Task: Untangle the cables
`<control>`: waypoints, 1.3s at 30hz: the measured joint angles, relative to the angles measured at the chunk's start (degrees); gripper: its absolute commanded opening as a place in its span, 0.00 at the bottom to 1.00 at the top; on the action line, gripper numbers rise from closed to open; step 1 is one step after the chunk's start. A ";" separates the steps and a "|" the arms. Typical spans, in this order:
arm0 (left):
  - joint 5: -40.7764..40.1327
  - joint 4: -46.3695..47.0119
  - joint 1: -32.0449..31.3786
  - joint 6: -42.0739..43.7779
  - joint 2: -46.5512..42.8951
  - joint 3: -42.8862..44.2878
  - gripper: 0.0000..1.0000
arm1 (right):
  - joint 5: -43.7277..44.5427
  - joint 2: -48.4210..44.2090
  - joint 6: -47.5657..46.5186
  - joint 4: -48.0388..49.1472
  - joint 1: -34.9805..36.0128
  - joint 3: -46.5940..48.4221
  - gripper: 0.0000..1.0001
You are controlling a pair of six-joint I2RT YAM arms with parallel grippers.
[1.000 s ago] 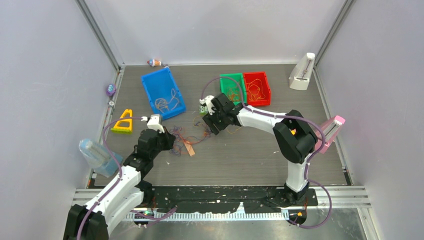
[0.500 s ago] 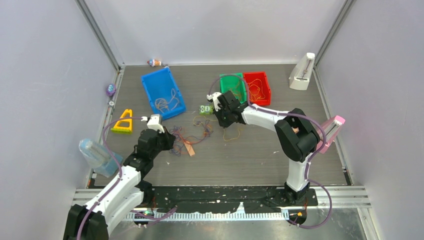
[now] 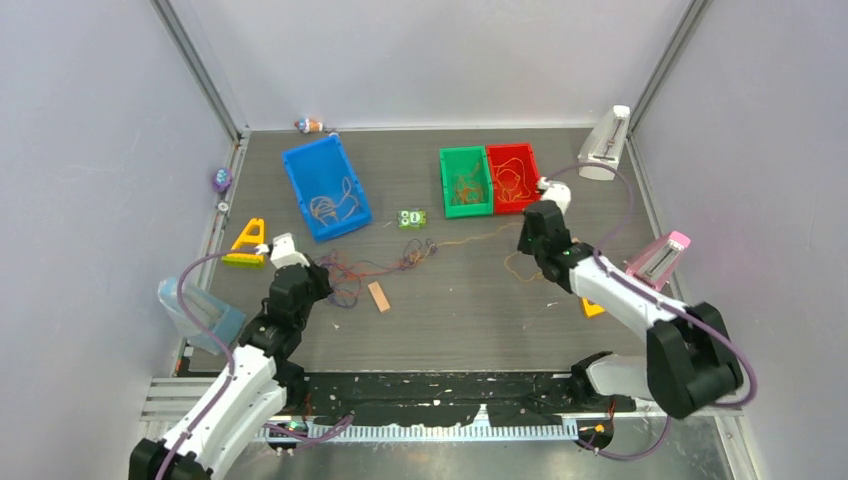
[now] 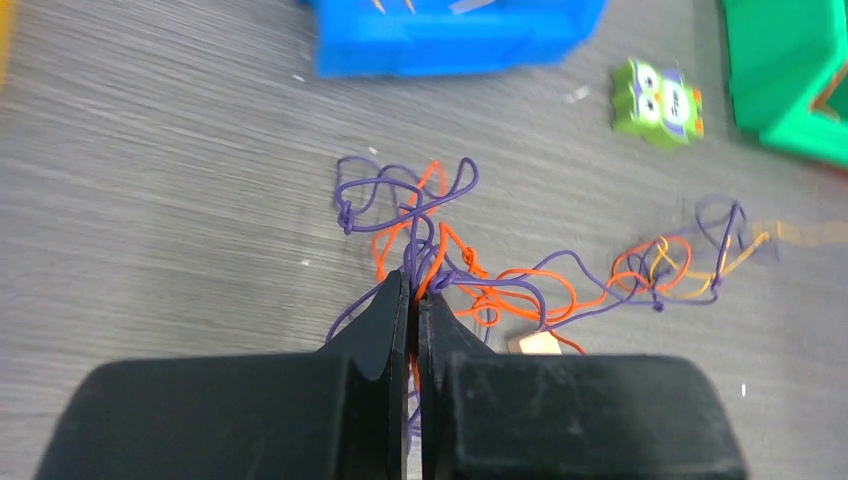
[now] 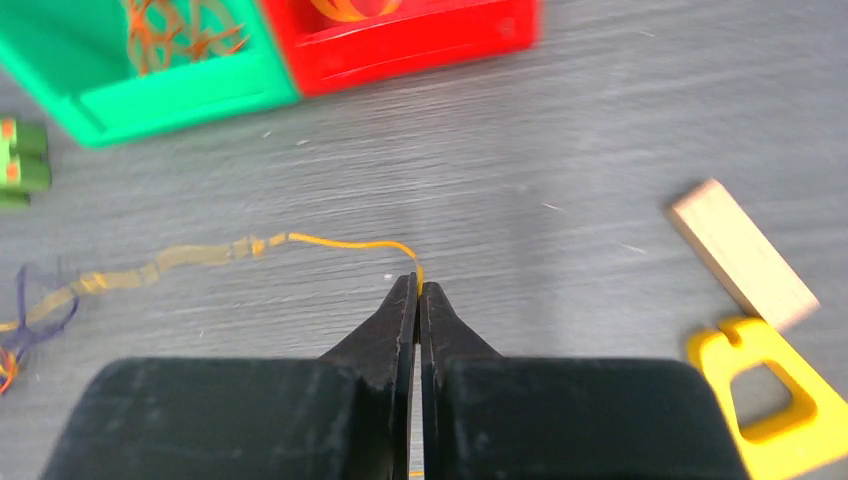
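Because the cables [image 4: 418, 210] are thread-thin, limp and almost weightless, no lifting effort is called for, but they are judged likely to slip from a loose pinch and to tighten into knots if pulled hard. The main tangle of purple and orange strands lies on the table [image 3: 470, 310] just in front of the left jaws, which are closed together on a few strands at its near side. From it, strands run right to a smaller knot [image 4: 660, 272] near the green owl block [image 4: 657, 100]. A single yellow strand [image 5: 350, 242] is stretched on to the right jaws, which are pressed shut on it. More strands are seen in the blue bin [image 3: 297, 190], green bin [image 3: 445, 185] and red bin [image 3: 533, 180]. A hold is best taken on a free end or a clear single run, away from the knots, so that one strand can be drawn out while the bundle is pinned
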 measured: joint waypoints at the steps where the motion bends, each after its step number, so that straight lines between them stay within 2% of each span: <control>1: -2.89 -0.96 0.00 -1.42 -2.23 -0.28 0.00 | 2.14 -2.69 2.47 0.74 -1.05 -2.01 0.05; 8: -14.91 -4.68 0.00 -7.74 -16.22 -5.01 0.00 | 11.50 -14.62 14.51 0.98 -3.15 -12.22 0.05; 13: -19.17 -7.58 -0.02 -10.75 -16.63 -5.64 0.00 | 16.04 -20.48 21.97 0.39 -4.63 -16.52 0.05; 20: -25.86 -14.14 -0.11 -18.51 -16.83 -5.62 0.00 | 22.38 -36.09 31.98 -0.37 -5.25 -26.69 0.05; 25: -28.81 -16.96 -0.13 -21.66 -17.77 -5.60 0.00 | 26.47 -42.49 36.57 -1.14 -5.70 -30.16 0.05; 32: -29.62 -17.53 -0.13 -22.21 -18.08 -5.60 0.00 | 30.53 -44.83 32.50 -4.04 -9.25 -28.39 0.05; 39: -29.62 -17.42 -0.13 -21.99 -18.05 -5.60 0.00 | 25.64 -41.07 23.32 -7.82 -18.86 -18.16 0.05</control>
